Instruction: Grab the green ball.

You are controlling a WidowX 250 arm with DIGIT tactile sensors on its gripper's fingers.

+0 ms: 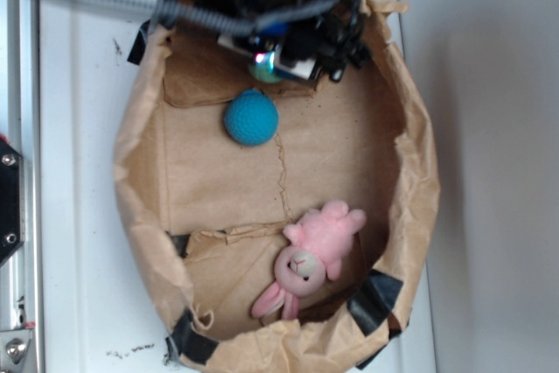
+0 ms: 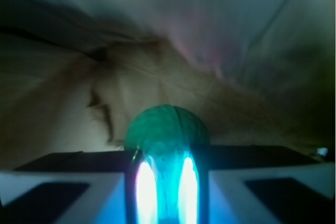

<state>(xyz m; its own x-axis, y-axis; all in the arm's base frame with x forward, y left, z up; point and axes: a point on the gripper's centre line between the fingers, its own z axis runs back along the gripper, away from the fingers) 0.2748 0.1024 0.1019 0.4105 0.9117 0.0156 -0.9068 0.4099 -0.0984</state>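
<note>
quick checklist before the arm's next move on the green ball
1. Right target: the small mint-green round ball sits between the gripper fingers in the wrist view, not the teal-blue knitted ball: ok.
2. Ball centred in the gripper: it looks roughly midway between the two lit fingers: ok.
3. Firm grasp: fingers flank the ball, but contact is too blurred to confirm: cannot tell.
4. Teal-blue ball clear of the gripper: it lies apart, nearer the middle of the brown paper-lined basket: ok.
5. Pink plush bunny out of the way: it lies at the far end of the basket: ok.
6. Clearance from the paper wall: gripper is close to the rim: cannot tell.
</note>
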